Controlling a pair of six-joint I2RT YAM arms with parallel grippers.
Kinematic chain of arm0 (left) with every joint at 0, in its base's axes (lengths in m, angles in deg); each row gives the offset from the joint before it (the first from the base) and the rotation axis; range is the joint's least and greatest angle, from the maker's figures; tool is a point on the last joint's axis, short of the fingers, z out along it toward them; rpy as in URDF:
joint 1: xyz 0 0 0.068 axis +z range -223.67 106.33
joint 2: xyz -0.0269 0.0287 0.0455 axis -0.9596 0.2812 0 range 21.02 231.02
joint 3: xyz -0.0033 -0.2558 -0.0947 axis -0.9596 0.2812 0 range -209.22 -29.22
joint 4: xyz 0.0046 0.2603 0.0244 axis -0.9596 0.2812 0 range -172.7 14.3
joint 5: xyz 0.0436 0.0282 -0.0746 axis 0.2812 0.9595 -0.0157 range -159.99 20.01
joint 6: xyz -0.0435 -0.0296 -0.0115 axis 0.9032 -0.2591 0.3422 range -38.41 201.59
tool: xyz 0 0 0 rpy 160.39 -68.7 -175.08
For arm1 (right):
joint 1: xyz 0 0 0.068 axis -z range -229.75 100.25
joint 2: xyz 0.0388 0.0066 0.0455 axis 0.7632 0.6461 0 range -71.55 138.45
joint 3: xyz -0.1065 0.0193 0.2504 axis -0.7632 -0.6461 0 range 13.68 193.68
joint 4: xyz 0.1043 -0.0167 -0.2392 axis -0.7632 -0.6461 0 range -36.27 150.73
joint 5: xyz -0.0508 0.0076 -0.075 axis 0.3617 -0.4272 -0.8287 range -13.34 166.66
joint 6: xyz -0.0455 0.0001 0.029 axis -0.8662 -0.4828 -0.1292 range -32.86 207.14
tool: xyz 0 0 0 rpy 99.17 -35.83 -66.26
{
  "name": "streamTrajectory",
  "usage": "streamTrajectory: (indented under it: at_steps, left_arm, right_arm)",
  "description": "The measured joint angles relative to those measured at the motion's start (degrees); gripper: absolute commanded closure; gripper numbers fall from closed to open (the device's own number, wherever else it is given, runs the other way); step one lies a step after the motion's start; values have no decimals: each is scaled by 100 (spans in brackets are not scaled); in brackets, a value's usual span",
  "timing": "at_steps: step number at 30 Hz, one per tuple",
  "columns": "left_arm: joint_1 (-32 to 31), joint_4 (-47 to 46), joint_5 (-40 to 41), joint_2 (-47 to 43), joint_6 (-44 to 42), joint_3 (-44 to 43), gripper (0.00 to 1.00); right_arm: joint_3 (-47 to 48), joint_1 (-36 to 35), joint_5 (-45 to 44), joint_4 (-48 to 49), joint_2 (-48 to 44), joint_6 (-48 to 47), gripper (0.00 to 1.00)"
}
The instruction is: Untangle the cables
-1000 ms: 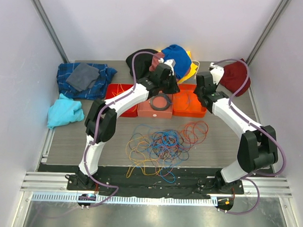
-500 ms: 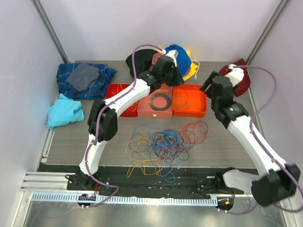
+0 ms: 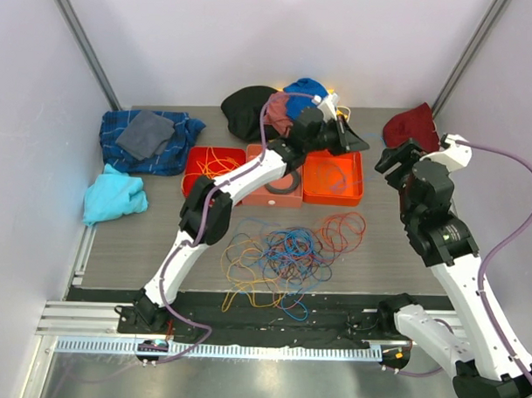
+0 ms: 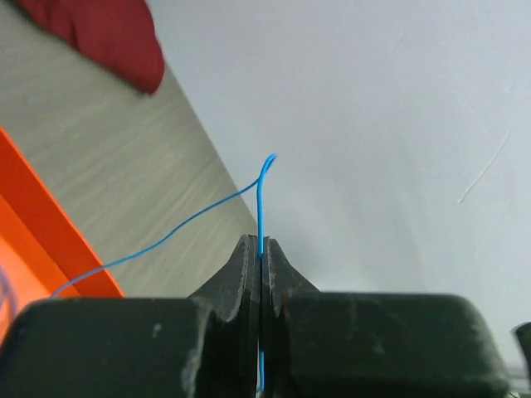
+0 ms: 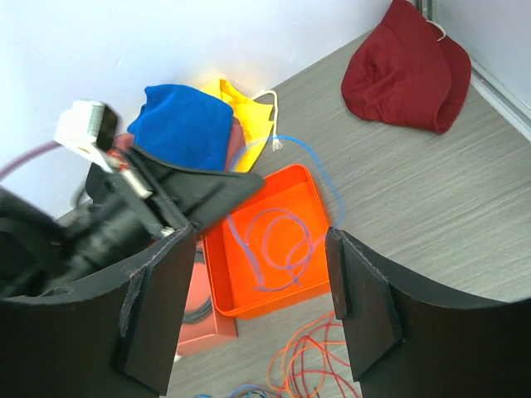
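Observation:
The cables (image 3: 281, 256) lie in a tangle of orange, yellow, blue and red loops at the table's near middle. Red and orange loops (image 3: 344, 228) spread to their right. My left gripper (image 3: 342, 136) hangs over the far edge of the orange bin (image 3: 358, 180), shut on a thin blue cable (image 4: 260, 199) that sticks up between its tips. That blue cable (image 5: 278, 249) trails down and coils inside the bin (image 5: 214, 274). My right gripper (image 5: 259, 282) is raised to the right of the bin, open, with nothing between its fingers (image 5: 365, 307).
A red bin (image 3: 190, 161) holding orange cable and a salmon bin (image 3: 253, 194) with a black ring stand left of the orange bin. Cloths lie along the back: dark red (image 3: 413, 125), blue (image 3: 305, 91), black (image 3: 247, 107), plaid (image 3: 150, 138), cyan (image 3: 113, 198). Walls close both sides.
My right gripper has opened, risen and drawn back to the right, away from the orange bin. My left gripper has swung right, over that bin's far edge, with the blue cable.

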Motion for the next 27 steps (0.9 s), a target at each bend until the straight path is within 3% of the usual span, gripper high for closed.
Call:
streamTrajectory:
  at_steps: [6,13,17,21,22,23,25,27]
  left_arm:
    - [-72,153,103,146,85,352,100]
    - [271,1397,1088,142,-686,337,100]
    - [426,2415,1784,142,-1211,15,90]
    - [433,2852,2229,142,-1617,-273,82]
    - [413,2903,2315,140,-1707,-282,78]
    - [398,2949,2378,140,-1773,-282,67]
    - [350,3095,2514,140,-1954,-280,54]
    - [295,3182,2621,140,-2131,-282,30]
  right_arm:
    - [0,0,4,-227,-175,2,28]
    - [-24,0,20,-273,-229,4,28]
    - [-72,0,37,-278,-227,4,28]
    - [-120,0,42,-278,-227,4,28]
    - [-140,0,42,-278,-227,4,28]
    - [-160,0,42,-275,-227,4,29]
    - [-203,0,48,-275,-227,4,28]
    - [-236,0,59,-273,-216,7,29]
